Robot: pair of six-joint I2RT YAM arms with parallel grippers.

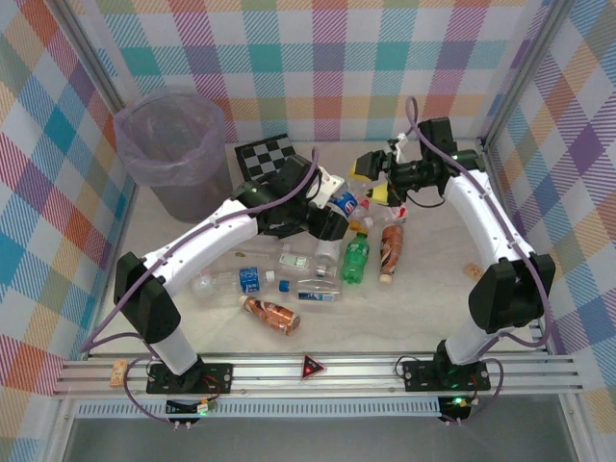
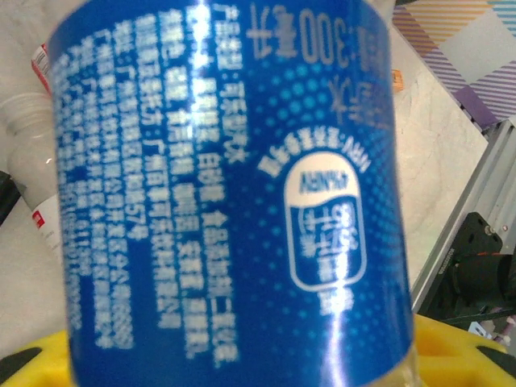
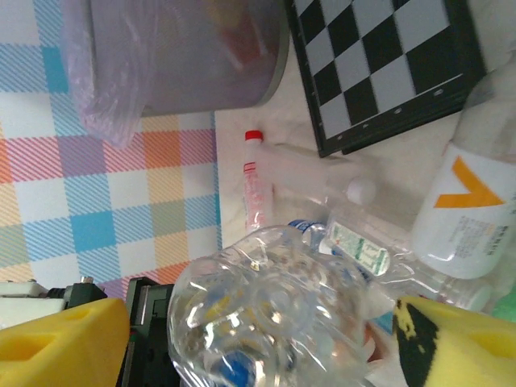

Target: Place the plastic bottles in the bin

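Observation:
A clear bottle with a blue label (image 2: 226,193) sits very close in the left wrist view, between yellow fingers (image 2: 459,359). My left gripper (image 1: 330,223) is shut on it above the pile. My right gripper (image 1: 372,181), held above the pile, is opening around a clear bottle (image 3: 282,322), whose base faces its camera between the yellow pads (image 3: 56,347). On the table lie a green bottle (image 1: 355,258), two brown-orange bottles (image 1: 390,247) (image 1: 271,314), and clear bottles (image 1: 236,281) (image 1: 313,291). A white bottle with an orange mark (image 3: 468,210) lies near the board. The grey bin (image 1: 168,144) with its lilac bag stands at the back left.
A black-and-white chequered board (image 1: 269,154) lies next to the bin, behind the pile. Chequered cloth walls and metal posts close in the table on three sides. An aluminium rail (image 1: 318,371) runs along the near edge.

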